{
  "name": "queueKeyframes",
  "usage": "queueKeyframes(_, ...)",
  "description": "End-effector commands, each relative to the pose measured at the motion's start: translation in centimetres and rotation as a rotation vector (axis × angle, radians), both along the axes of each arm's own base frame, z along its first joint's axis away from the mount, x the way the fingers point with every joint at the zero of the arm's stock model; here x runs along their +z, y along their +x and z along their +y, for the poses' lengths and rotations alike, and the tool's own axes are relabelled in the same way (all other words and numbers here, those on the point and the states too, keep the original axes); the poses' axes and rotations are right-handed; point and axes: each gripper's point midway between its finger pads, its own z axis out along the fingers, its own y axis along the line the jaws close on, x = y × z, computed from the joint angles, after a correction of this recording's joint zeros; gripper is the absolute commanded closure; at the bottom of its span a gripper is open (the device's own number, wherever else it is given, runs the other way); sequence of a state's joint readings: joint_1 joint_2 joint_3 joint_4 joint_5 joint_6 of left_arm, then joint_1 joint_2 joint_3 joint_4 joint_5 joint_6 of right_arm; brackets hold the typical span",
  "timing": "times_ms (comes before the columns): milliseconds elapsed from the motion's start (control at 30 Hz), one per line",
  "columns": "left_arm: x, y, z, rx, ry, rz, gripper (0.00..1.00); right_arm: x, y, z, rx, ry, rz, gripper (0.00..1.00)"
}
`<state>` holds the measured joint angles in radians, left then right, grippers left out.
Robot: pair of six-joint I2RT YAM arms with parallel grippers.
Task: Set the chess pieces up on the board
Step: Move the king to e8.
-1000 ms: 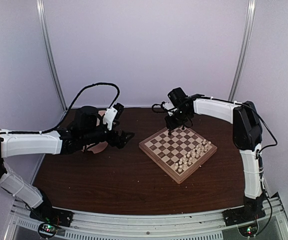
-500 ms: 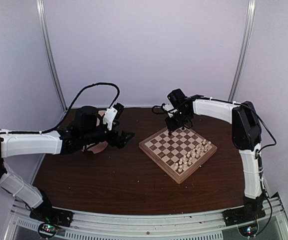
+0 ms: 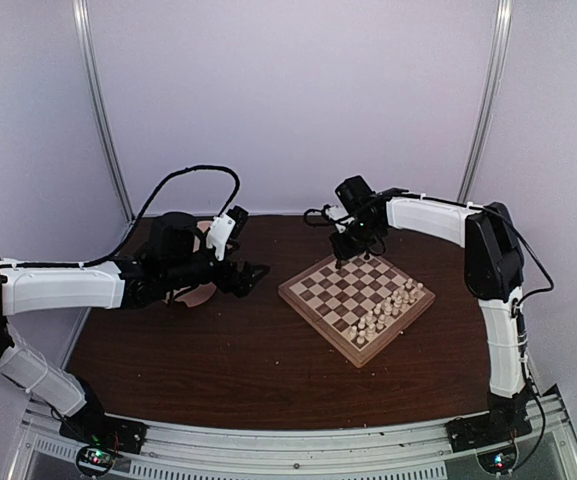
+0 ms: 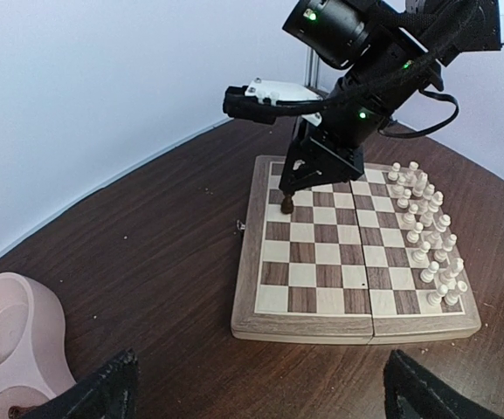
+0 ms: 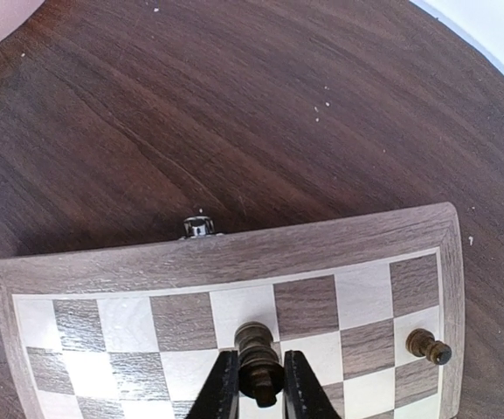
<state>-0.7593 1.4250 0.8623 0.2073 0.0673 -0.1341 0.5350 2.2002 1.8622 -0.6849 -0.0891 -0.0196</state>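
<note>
Though a second has passed, the top view shows next to nothing changed: both arms, the board (image 4: 248,262) and its men lie as they did. The right claw (image 4: 287,190) hangs over the same far corner, and the left claw (image 3: 255,272) is held out above the table (image 4: 147,262), short of the board's left edge. Seen from its own wrist, the right claw has its two fingers pressed against either side of a dark piece (image 5: 258,367). It grips the piece upright over a light square in the row that runs along the border with the latch (image 5: 198,227); whether the foot rests on the wood I cannot tell. The left claw stands wide, its fingertips at the two lower corners of its own view with nothing between them. By count there is one board, lying cornerwise on the table. Two dark pieces show: the held one, and a second dark piece (image 5: 429,346) standing free on a light square one row further in, near the board's corner and apart from the fingers. Pale pieces (image 4: 426,231) fill the opposite side in two rows; I make them about sixteen, though they crowd too closely for a sure tally. One pink bowl (image 4: 37,305) sits on the table off to the left, apart from the board and partly hidden by the left arm from above. One latch shows, at the middle of its border.
</note>
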Motion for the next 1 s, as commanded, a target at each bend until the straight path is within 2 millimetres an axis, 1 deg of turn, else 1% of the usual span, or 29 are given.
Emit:
queueKeyframes(0, 1.32, 0.18, -0.36, -0.006, -0.022, -0.024, 0.02, 0.36, 0.87, 0.78, 0.003, 0.027, -0.011, 0.88)
queueKeyframes(300, 1.07, 0.27, -0.36, -0.004, -0.016, -0.025, 0.02, -0.39, 0.87, 0.95, 0.010, 0.025, 0.004, 0.88)
queueKeyframes(467, 0.93, 0.30, -0.40, -0.004, -0.015, -0.022, 0.02, -0.57, 0.89, 1.00, 0.011, 0.024, 0.006, 0.83)
queueKeyframes(700, 0.96, 0.33, -0.27, 0.002, -0.014, -0.026, 0.02, -0.44, 0.98, 1.35, 0.015, 0.041, 0.007, 0.83)
queueKeyframes(800, 0.88, 0.33, -0.20, 0.005, -0.012, -0.026, 0.02, -0.35, 1.08, 1.35, 0.014, 0.044, 0.005, 0.82)
queueKeyframes(833, 0.89, 0.35, -0.20, 0.005, -0.012, -0.026, 0.02, -0.29, 1.09, 1.39, 0.015, 0.046, 0.004, 0.80)
queueKeyframes(867, 0.82, 0.36, -0.16, 0.007, -0.010, -0.026, 0.02, -0.34, 1.06, 1.45, 0.016, 0.045, 0.006, 0.76)
queueKeyframes(967, 0.84, 0.37, -0.16, 0.008, -0.012, -0.024, 0.02, -0.21, 1.12, 1.42, 0.015, 0.045, 0.003, 0.56)
